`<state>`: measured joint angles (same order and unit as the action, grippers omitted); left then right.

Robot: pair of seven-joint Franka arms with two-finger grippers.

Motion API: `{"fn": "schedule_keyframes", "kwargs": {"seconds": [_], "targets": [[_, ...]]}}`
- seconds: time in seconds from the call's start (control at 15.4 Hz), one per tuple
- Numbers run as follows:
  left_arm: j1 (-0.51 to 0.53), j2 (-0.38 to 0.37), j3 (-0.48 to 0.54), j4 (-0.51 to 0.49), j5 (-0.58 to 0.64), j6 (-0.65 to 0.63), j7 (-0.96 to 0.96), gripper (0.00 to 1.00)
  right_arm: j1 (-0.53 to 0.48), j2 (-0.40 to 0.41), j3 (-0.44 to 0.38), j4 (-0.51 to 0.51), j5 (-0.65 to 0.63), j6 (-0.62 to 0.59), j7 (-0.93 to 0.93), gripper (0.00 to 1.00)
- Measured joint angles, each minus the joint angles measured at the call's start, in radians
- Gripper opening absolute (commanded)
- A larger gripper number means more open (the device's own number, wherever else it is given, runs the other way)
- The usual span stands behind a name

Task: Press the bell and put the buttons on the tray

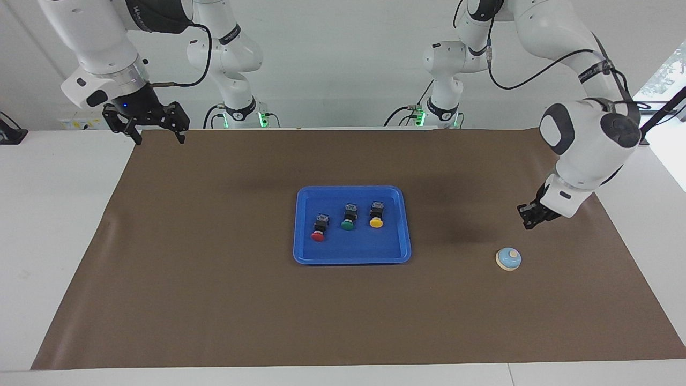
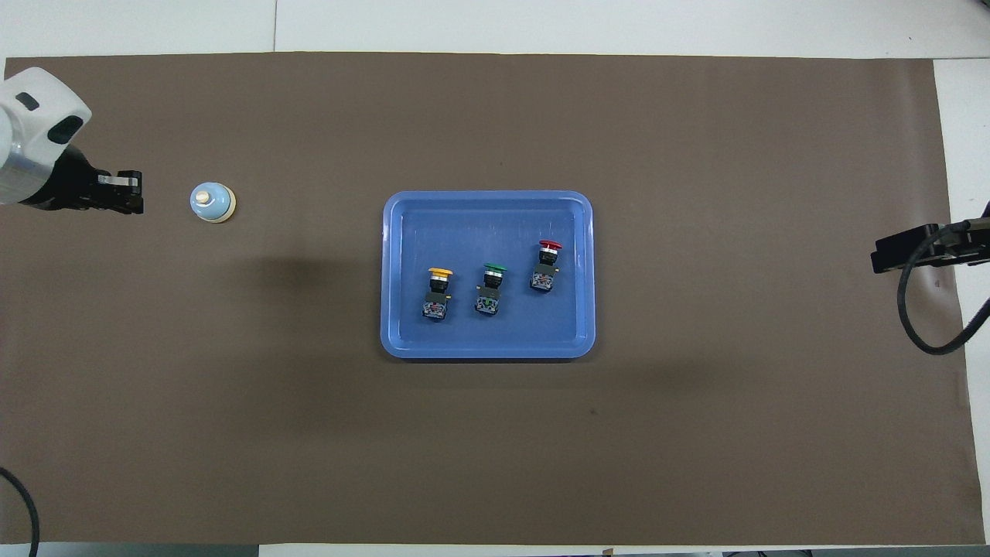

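Observation:
The light-blue bell (image 1: pixel 508 258) (image 2: pixel 213 203) stands alone on the brown mat toward the left arm's end of the table. My left gripper (image 1: pixel 527 221) (image 2: pixel 135 193) hangs in the air over the mat beside the bell, apart from it and holding nothing. The blue tray (image 1: pixel 352 260) (image 2: pixel 487 352) lies mid-table. In it lie three buttons: red (image 1: pixel 318 234) (image 2: pixel 550 245), green (image 1: pixel 347 225) (image 2: pixel 495 268) and yellow (image 1: pixel 376 222) (image 2: pixel 440 272). My right gripper (image 1: pixel 159 140) waits open and empty above the mat's edge at the right arm's end.
A brown mat (image 1: pixel 214 300) covers most of the white table. A black cable (image 2: pixel 920 309) loops from the right arm over the mat's edge in the overhead view. The arm bases stand at the robots' edge of the table.

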<state>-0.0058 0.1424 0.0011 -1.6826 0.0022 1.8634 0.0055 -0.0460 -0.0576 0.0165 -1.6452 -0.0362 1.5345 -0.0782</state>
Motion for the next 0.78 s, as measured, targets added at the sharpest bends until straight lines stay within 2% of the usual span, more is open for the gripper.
{"fn": "schedule_keyframes", "kwargs": {"seconds": [0.19,0.39,0.52,0.78], "targets": [[0.001,-0.120,0.004,-0.002,0.000,-0.111,-0.002,1.00,0.000,0.000,0.000,0.000,0.000,0.000,0.000,1.00],[0.002,-0.197,0.009,-0.006,0.000,-0.193,-0.002,1.00,0.000,0.000,0.000,0.000,0.000,0.000,0.000,1.00],[0.002,-0.215,0.009,-0.011,0.000,-0.214,-0.002,1.00,0.000,0.000,0.000,0.000,0.000,0.000,0.000,1.00],[0.001,-0.205,0.004,-0.030,0.000,-0.230,-0.002,1.00,0.000,0.000,0.000,0.000,0.000,0.000,0.000,1.00]]}}
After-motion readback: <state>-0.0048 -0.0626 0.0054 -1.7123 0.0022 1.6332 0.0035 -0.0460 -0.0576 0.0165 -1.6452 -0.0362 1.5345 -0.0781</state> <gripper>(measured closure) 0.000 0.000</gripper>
